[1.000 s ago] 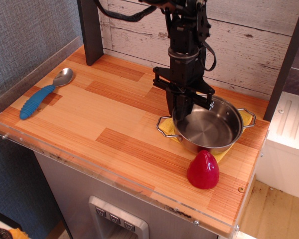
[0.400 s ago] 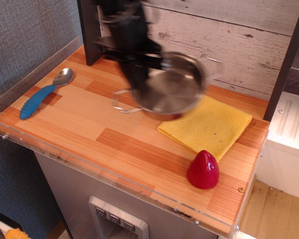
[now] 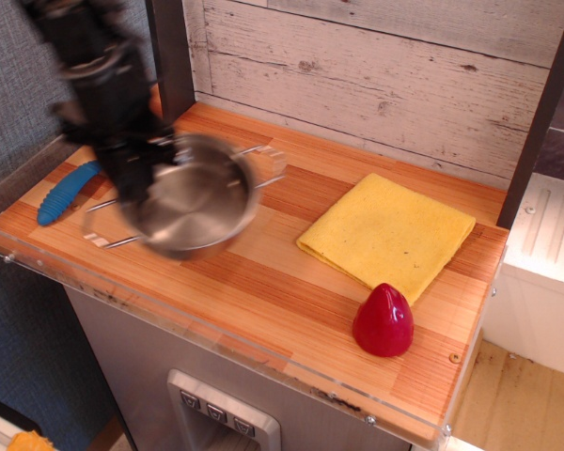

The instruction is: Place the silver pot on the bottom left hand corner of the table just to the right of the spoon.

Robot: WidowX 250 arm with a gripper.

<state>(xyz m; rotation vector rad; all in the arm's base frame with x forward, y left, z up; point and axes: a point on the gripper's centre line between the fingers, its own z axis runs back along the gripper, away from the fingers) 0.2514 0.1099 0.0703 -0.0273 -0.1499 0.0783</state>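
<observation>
Pincer (image 3: pixel 136 178) motion-blurred, clamped on left rim of silver pot (image 3: pixel 193 207). Pot over left part of tabletop (image 3: pixel 291 282), tilted toward camera; whether it touches the surface cannot be told. Spoon (image 3: pixel 64 191) just left of pot, only blue handle showing, bowl hidden behind arm. Yellow cloth (image 3: pixel 390 230) lies flat at right; red object (image 3: pixel 383 320) near front right edge.

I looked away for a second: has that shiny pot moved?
Yes. The pot has left the yellow cloth and travelled left across the table, now carried beside the spoon.
</observation>
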